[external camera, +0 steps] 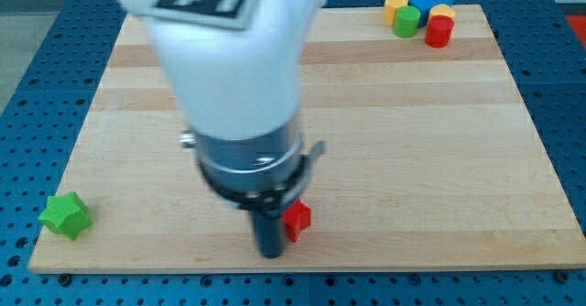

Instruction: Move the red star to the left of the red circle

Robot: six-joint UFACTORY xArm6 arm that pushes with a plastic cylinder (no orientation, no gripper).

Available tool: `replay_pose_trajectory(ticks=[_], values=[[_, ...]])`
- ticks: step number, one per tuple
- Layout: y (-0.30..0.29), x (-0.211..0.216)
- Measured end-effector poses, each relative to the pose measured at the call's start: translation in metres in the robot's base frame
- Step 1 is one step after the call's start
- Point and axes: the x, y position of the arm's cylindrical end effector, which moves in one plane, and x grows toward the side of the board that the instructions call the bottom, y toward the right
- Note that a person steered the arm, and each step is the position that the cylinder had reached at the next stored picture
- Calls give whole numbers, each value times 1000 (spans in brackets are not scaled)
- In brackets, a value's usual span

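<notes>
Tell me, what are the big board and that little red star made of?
The board looks like pale wood with a smooth finish: lengthwise grain and plank-like stripes show. The red star, just right of my tip, is probably matte plastic or painted wood; its even colour leaves that open.

Open board between red star (296, 219) and top-right cluster (419, 16).
</notes>
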Motion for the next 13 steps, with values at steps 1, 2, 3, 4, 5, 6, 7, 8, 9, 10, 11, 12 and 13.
replay_pose_trajectory(ticks=[1,2,3,4,5,6,7,8,9,10,11,12,13], values=[[48,-2],[48,-31],[21,-34],[21,-9],[1,6],[-12,-3],[-12,-28],[-17,-51],[-31,-80],[-37,-111],[-30,-133],[-9,-156],[-8,-191]])
